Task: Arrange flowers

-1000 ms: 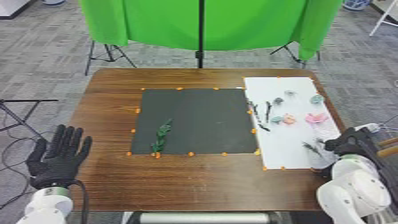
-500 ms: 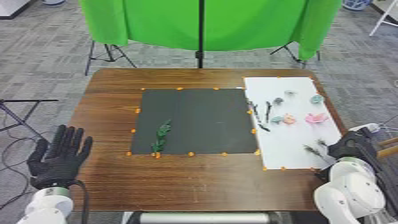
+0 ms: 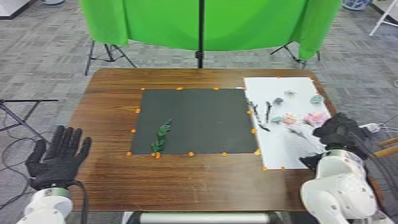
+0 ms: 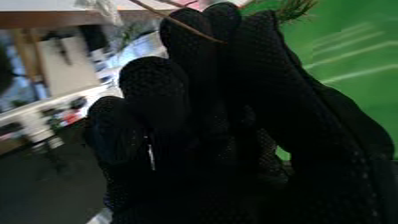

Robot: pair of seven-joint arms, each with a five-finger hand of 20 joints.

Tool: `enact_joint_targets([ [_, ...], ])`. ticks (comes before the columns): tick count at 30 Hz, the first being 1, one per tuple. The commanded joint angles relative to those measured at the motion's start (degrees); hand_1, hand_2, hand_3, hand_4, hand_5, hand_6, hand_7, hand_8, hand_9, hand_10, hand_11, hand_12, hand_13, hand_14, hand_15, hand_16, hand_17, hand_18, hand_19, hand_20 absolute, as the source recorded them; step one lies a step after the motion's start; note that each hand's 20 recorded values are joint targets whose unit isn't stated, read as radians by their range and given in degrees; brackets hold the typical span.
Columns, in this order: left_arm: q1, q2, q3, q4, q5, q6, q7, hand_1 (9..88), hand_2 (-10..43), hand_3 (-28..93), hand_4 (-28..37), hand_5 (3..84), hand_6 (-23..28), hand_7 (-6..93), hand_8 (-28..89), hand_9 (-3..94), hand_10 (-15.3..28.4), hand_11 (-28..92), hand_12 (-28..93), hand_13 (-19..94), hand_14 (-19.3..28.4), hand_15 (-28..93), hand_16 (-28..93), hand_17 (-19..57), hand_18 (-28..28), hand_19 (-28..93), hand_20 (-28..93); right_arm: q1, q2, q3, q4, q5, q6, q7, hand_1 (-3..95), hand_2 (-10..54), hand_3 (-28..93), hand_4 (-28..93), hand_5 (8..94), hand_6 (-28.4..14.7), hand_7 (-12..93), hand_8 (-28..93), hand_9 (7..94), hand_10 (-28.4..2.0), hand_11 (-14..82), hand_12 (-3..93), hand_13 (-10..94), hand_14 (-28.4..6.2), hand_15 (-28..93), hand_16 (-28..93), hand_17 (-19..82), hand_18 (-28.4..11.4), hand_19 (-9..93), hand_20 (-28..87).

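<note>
Well, one right hand (image 3: 338,132) is hovering over the white sheet's (image 3: 280,150) outer edge, seemingly pinching one thin brown stem (image 4: 178,22) between thumb and fingertips. That stem is running slantwise across the fingertips, with one needly green tuft (image 4: 295,9) showing just beside them. Ahead of these fingers, toward the mat side, two pink flowers (image 3: 315,118) and two dark twigs (image 3: 267,111) are lying on the sheet. One left hand (image 3: 59,157) is hovering still, its fingers straight and slightly spread. Beyond and rightward of those fingers, one leafy sprig (image 3: 162,137) is pointing away lengthwise, its lower end nearing the dark mat's (image 3: 204,120) near edge; open mat is stretching from it toward the twigs.
</note>
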Motion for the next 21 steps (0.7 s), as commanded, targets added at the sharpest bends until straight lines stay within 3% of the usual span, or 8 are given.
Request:
enact_joint_targets([
  [1, -2.02, -0.06, 2.56, 0.9, 0.08, 0.42, -1.28, 27.8, 14.4, 83, -28.3, 50.4, 10.8, 11.1, -9, 40.5, 15.9, 22, 11, 29, 15.8, 38, -8, -7.9, 13.6, 39, 14, 8.78, -3.83, -11.23, 1.41, 2.51, -1.3, -2.37, 57.5, -9.5, 78, -28, 80.1, -2.9, 35, 16, 84.6, -13.9, 21.3, 45.6, 75, -10.8, 66, 35, 47, -24.9, 93, 50],
  [3, -3.12, 0.05, 3.5, 1.41, 0.17, 0.07, -1.51, 27.8, 14.5, 83, -28.3, 50.5, 10.7, 11.2, -9, 40.5, 15.9, 22, 11, 29, 15.8, 38, -8, -7.9, 13.6, 39, 14, 10.48, -6.38, -14.4, 2.73, 2.36, -0.08, -2.4, 56.8, -9.5, 79, -27, 80.0, -3.0, 35, 16, 84.4, -14.1, 22.3, 45.6, 75, -10.9, 66, 35, 47, -24.9, 93, 50],
  [6, -4.49, 0.55, 4.58, 1.93, 0.26, 0.62, -2.28, 27.8, 14.5, 83, -28.2, 50.5, 10.8, 11.1, -9, 40.5, 15.9, 22, 11, 29, 15.8, 38, -8, -7.9, 13.6, 39, 14, 12.58, -10.53, -17.86, 4.84, 4.62, 0.0, -3.32, 56.4, -9.5, 79, -26, 80.0, -3.2, 36, 16, 84.4, -14.1, 23.5, 45.8, 75, -11.0, 67, 35, 48, -25.0, 93, 51],
  [9, -5.74, 1.36, 5.79, 2.33, 1.67, 1.66, -3.18, 27.8, 14.5, 83, -28.3, 50.5, 10.8, 11.1, -9, 40.6, 15.9, 22, 11, 29, 15.7, 38, -8, -7.9, 13.6, 39, 14, 12.88, -12.84, -21.1, 6.07, 4.55, -2.09, -5.88, 56.5, -9.5, 79, -26, 79.7, -3.2, 36, 17, 84.0, -14.0, 24.4, 46.0, 75, -11.0, 67, 35, 48, -25.0, 93, 51],
  [10, -5.81, 1.57, 6.03, 2.4, 1.67, 1.42, -3.43, 27.9, 14.5, 83, -28.3, 50.6, 10.8, 11.2, -9, 40.7, 15.9, 22, 11, 29, 15.8, 38, -8, -7.9, 13.6, 39, 14, 13.35, -13.8, -22.13, 6.88, 4.87, -2.79, -6.23, 56.5, -9.5, 79, -26, 79.5, -3.3, 37, 17, 83.8, -13.9, 24.6, 46.0, 75, -11.0, 67, 35, 48, -25.0, 93, 51],
  [13, -6.2, 2.08, 6.64, 2.5, 1.52, 2.47, -4.18, 27.9, 14.5, 83, -28.3, 50.7, 10.8, 11.4, -9, 40.7, 16.0, 22, 11, 29, 15.7, 38, -8, -7.9, 13.6, 39, 14, 14.88, -16.91, -25.05, 10.12, 5.1, -3.63, -5.59, 56.4, -9.5, 78, -25, 79.1, -3.2, 37, 17, 83.5, -13.8, 25.1, 45.9, 75, -11.1, 68, 34, 48, -24.9, 93, 52],
  [21, -7.42, 3.33, 8.01, 2.89, 1.88, 3.73, -5.94, 27.9, 14.6, 83, -28.3, 50.8, 10.9, 11.4, -9, 40.7, 16.0, 22, 11, 29, 15.7, 38, -8, -7.9, 13.6, 39, 14, 17.33, -22.74, -30.41, 16.3, 4.64, 0.3, -4.6, 55.8, -9.5, 79, -25, 75.9, -3.1, 43, 15, 82.9, -13.6, 28.5, 44.9, 77, -10.4, 69, 31, 53, -23.6, 93, 53],
])
